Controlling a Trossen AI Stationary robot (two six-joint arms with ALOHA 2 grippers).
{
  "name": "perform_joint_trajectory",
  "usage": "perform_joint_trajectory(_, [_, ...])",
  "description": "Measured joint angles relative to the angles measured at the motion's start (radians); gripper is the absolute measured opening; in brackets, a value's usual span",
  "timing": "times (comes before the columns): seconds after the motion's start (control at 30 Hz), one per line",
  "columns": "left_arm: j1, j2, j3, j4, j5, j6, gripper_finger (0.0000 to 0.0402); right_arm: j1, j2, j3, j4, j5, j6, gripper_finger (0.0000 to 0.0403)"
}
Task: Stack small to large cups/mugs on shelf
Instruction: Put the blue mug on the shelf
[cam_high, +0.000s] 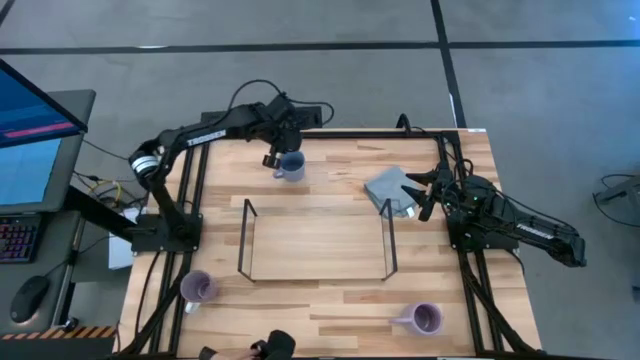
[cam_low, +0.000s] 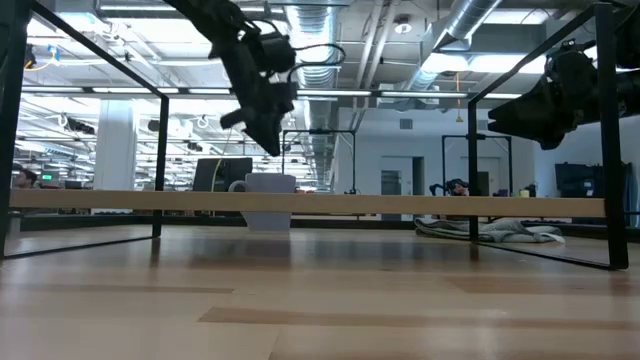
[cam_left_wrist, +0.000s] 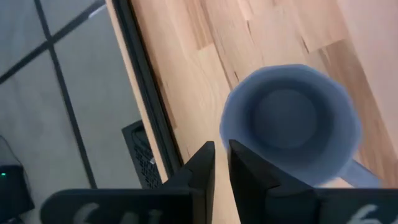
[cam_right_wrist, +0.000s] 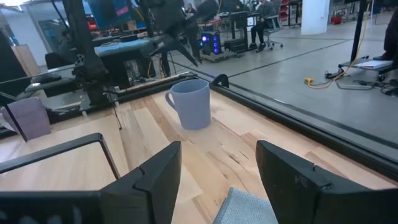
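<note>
Left gripper (cam_high: 272, 158) clenched, empty, above blue-grey mug (cam_high: 291, 166); right gripper (cam_high: 428, 193) released; cloth (cam_high: 392, 190) half-hidden.

Even overhead light fell bright; ceiling lamps (cam_low: 60, 95) glared above the shelf (cam_low: 300, 202). The blue-grey mug (cam_left_wrist: 289, 121) looked soft, close up.

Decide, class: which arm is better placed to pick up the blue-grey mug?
The left. Its tool hangs right over the blue-grey mug, fingers nearly together beside the rim. The right tool, open, sits over the grey cloth, farther from that mug.
</note>
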Motion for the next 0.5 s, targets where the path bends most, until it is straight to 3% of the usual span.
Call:
perform_joint_trajectory(0.3, [-0.006,0.012,0.012,0.029,-0.039,-0.050,0.0018,0.000,0.000,0.000,0.000,0.000,0.000,0.0230])
perform_joint_trajectory(0.5, [-0.006,0.010,0.012,0.027,-0.038,-0.031,0.0038,0.000,0.000,0.000,0.000,0.000,0.000,0.0230])
